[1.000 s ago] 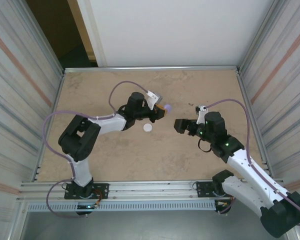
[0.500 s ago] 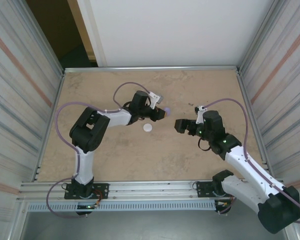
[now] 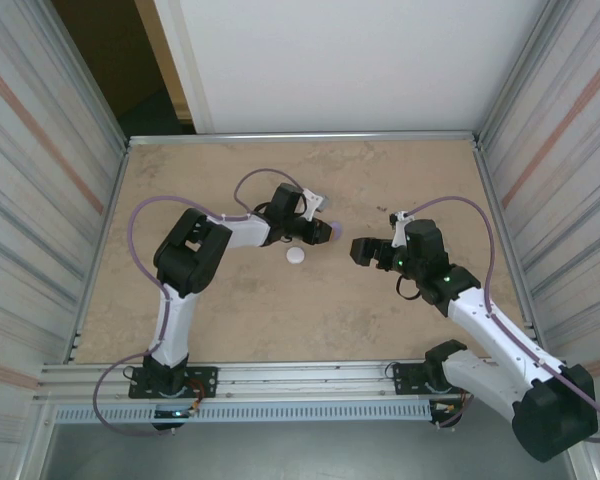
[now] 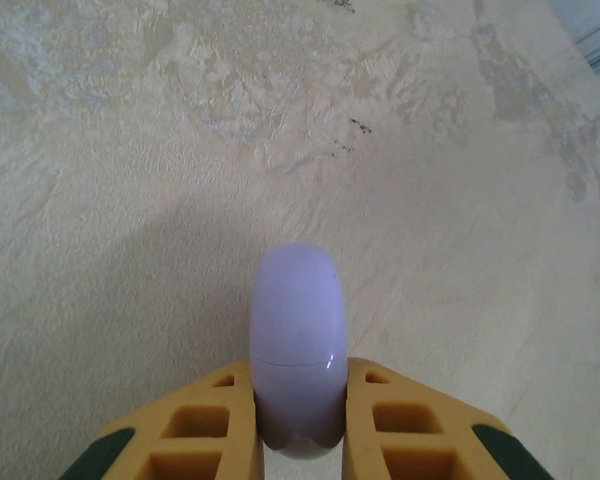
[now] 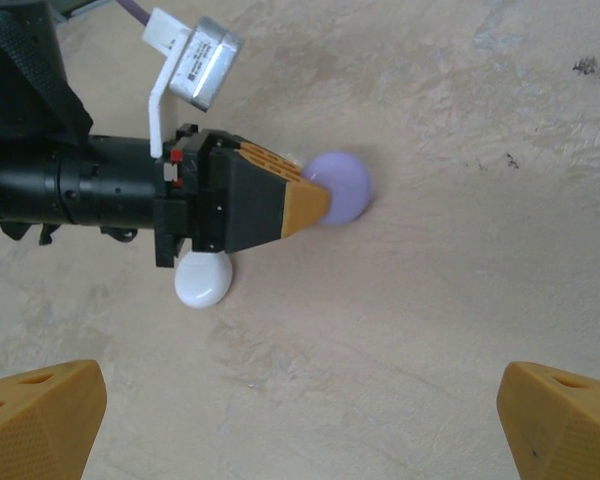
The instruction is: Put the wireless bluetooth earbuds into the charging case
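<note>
left jaws clamped on glossy purple pebble-shaped case [image 4: 297, 330] near worktop [image 3: 380, 180] centre; right jaws wide, empty; smooth white oval case [image 5: 203, 279] lies just beside.

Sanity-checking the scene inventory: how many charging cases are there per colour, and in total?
purple charging case: 1, clamped in the left gripper
white charging case: 1, lying on the table
Total: 2
</note>
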Available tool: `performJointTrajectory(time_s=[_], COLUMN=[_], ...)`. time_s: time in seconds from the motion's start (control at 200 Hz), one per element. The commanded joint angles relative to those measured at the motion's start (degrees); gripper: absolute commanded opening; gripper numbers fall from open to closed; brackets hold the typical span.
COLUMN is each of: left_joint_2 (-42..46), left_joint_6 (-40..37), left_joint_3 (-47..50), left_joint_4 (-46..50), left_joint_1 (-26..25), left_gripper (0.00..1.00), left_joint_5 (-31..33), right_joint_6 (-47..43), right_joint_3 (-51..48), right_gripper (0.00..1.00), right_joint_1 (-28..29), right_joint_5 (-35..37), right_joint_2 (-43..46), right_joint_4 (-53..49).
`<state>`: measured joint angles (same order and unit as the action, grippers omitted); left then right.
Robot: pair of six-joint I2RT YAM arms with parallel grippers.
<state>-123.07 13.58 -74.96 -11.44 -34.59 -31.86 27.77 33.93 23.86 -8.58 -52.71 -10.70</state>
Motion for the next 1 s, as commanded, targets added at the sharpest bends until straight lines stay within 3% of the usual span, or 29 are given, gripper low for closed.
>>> performJointTrajectory(time_s=[0.0,0.426,0.862,0.992], left_joint_2=[-1.41,-2.04,2.67,7.63], left_joint_6=[0.39,0.48,0.35,0.39], left_joint_3=[-2.16,-2.85,-0.37,1.42], left_joint_4=[1.93,2.59,1.26,0.00], left_joint_1=[0.27,0.36,0.48,0.44], left_gripper=[0.08,0.33,0.43,0.45], left_joint_5=[-0.70,0.99,2.91,2.99], right_joint_6=[-1.67,-2.16,-2.81,-3.89], right_joint_3=[-0.10,0.01,0.76,2.05], right_gripper=[0.99,0.99,0.99,0.99], right_joint_1=[-0.58,-1.43,-3.19,-4.14], right_joint_5=[-0.02,-0.46,-0.13,0.10], right_joint_2=[-0.63,-0.89,0.66,1.02], right_joint_4=[0.81,0.22,-2.30,-3.99])
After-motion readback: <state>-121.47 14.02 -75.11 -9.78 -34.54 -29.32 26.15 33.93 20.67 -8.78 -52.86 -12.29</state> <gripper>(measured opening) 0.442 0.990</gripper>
